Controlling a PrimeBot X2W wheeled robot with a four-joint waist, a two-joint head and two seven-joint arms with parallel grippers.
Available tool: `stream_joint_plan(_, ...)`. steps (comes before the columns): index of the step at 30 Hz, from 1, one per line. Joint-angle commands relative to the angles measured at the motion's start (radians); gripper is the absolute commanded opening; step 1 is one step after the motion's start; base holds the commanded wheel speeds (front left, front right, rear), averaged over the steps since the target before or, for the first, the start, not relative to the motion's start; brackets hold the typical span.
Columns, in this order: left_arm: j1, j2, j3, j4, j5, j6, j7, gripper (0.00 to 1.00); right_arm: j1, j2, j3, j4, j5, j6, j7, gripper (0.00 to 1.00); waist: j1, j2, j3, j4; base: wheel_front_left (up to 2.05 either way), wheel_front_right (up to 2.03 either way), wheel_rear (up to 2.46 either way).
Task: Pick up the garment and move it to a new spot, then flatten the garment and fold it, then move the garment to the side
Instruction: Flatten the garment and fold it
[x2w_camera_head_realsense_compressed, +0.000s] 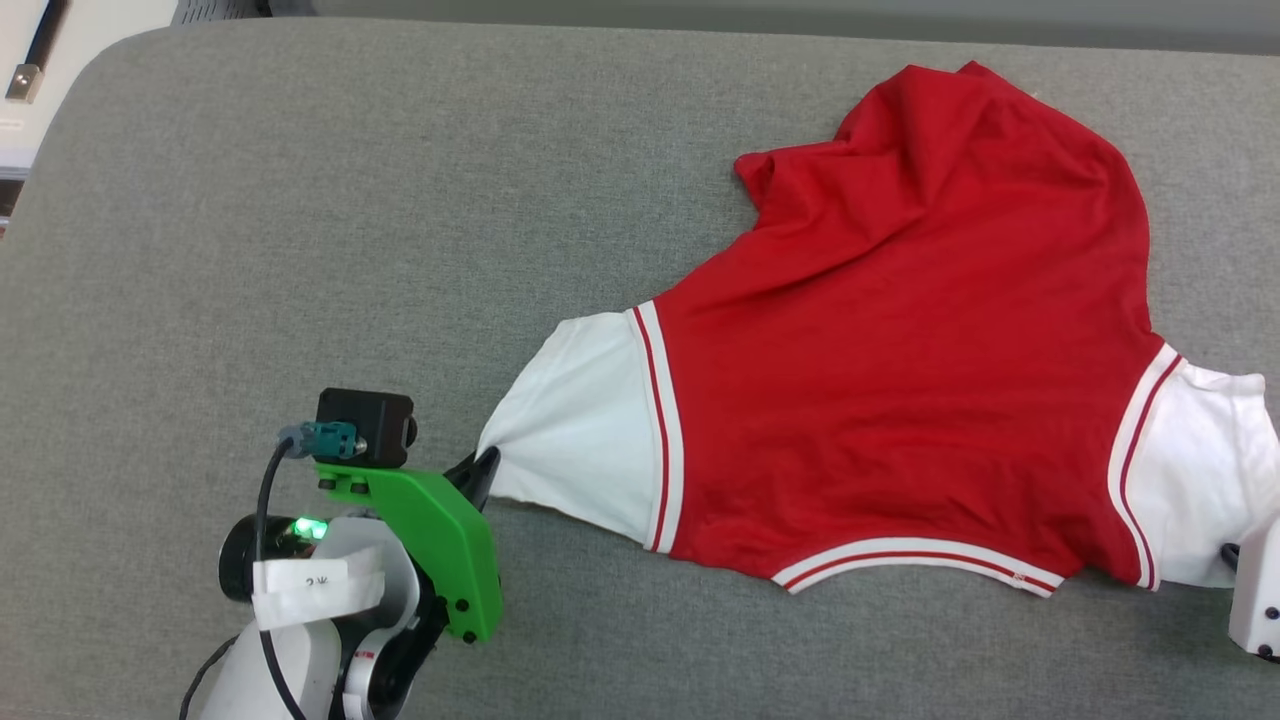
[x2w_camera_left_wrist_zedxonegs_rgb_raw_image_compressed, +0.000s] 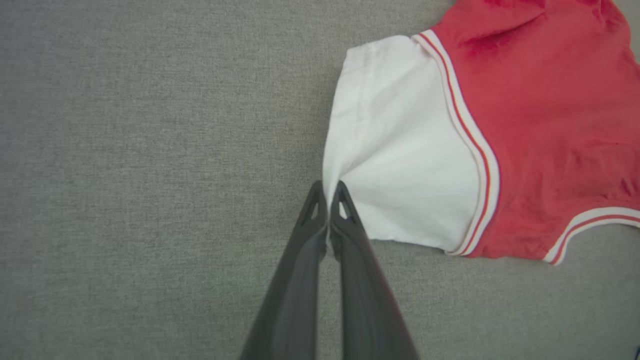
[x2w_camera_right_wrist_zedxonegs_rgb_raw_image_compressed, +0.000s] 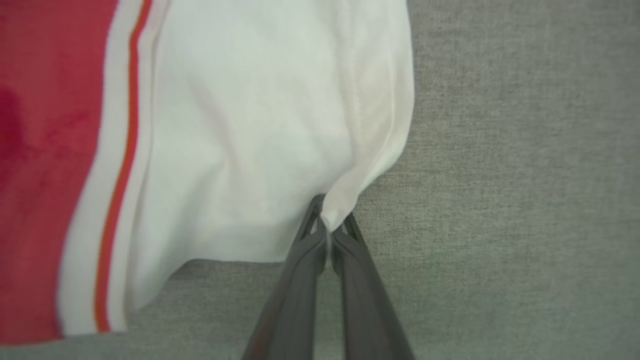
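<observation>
red garment (x2w_camera_head_realsense_compressed: 900, 380) lies w/ long axis left-to-right across frame, left gripper (x2w_camera_left_wrist_zedxonegs_rgb_raw_image_compressed: 328, 192) pinched shut on its lower-left white sleeve (x2w_camera_head_realsense_compressed: 570, 420), right gripper (x2w_camera_right_wrist_zedxonegs_rgb_raw_image_compressed: 327, 222) likewise on lower-right sleeve (x2w_camera_head_realsense_compressed: 1210, 470).

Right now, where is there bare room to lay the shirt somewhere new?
The left half of the table is bare, from its edge to the sleeve pinched by the left gripper. A thin strip lies between shirt and robot. The right half is crowded: shirt spread across it, right gripper shut on the other sleeve.
</observation>
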Motion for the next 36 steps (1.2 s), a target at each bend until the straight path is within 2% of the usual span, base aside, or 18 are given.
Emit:
stream_joint_plan(1, 0.009, 0.009, 0.001, 0.002, -0.003, 0.008, -0.004, 0.0, 0.016, 0.008, 0.014, 0.02, 0.009, 0.0, -0.007, 0.0, 0.0, 0.0, -0.016, -0.004, 0.0, 0.0, 0.0)
stream_joint_plan(6, 0.021, 0.023, 0.011, 0.004, -0.005, 0.009, -0.012, 0.0, -0.006, -0.026, 0.021, -0.008, 0.034, 0.0, -0.067, 0.0, 0.0, 0.0, -0.061, -0.018, 0.0, 0.0, 0.0)
stream_joint_plan(19, 0.02, 0.081, 0.082, -0.092, -0.03, 0.008, -0.027, 0.0, -0.073, -0.186, 0.032, -0.111, 0.142, 0.0, -0.155, 0.0, 0.0, 0.0, -0.213, -0.06, 0.0, 0.0, 0.0)
stream_joint_plan(24, 0.012, 0.087, 0.112, -0.151, -0.076, 0.003, -0.017, 0.0, -0.106, -0.217, 0.027, -0.163, 0.18, 0.0, -0.196, 0.0, 0.0, 0.0, -0.263, -0.073, 0.0, 0.0, 0.0)
stream_joint_plan(29, -0.021, 0.119, 0.164, -0.204, -0.075, 0.009, -0.033, 0.0, -0.147, -0.251, 0.019, -0.205, 0.198, 0.0, -0.247, 0.0, 0.0, 0.0, -0.296, -0.085, 0.0, 0.0, 0.0)
stream_joint_plan(36, -0.1, 0.14, 0.221, -0.285, -0.103, 0.011, -0.047, 0.0, -0.234, -0.283, 0.007, -0.203, 0.225, 0.0, -0.314, 0.0, 0.0, 0.0, -0.308, -0.099, 0.0, 0.0, 0.0)
